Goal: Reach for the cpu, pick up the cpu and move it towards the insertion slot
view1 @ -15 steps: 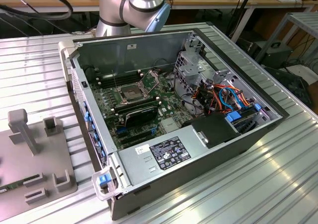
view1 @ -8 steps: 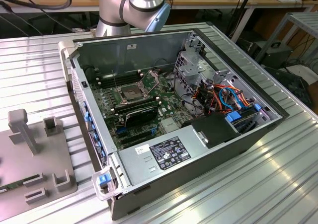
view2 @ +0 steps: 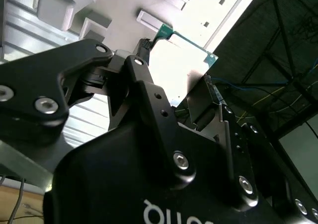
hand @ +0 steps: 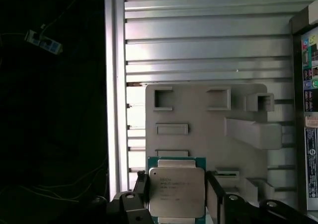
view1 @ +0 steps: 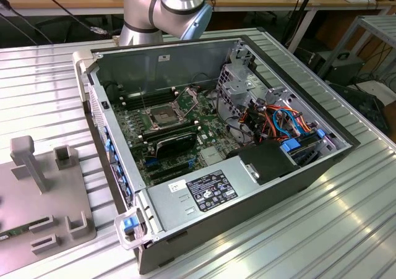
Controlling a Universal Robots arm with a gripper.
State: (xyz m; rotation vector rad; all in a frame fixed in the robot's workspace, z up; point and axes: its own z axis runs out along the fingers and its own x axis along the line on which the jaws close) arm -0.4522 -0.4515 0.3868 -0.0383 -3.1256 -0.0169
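Note:
The cpu [hand: 176, 191] is a pale grey square chip with a green rim, and it spans the gap between my fingers [hand: 140, 186]. My gripper [hand: 177, 178] is shut on it, one finger against each side. The second wrist view shows the same grip: the cpu [view2: 186, 65] is brightly lit inside the gripper [view2: 176, 60]. A grey holding fixture [hand: 198, 119] lies behind the chip; how high the chip is above it I cannot tell. The insertion slot [view1: 162, 115], a silvery frame with a dark centre, sits on the motherboard inside the open computer case.
The open case [view1: 154, 56] stands at mid-table, with a black graphics card [view1: 176, 144] just in front of the socket and drive cages and cables on the exterior view's right. The grey fixture [view1: 62, 192] with upright posts lies at the left. The arm [view1: 173, 4] rises behind the case.

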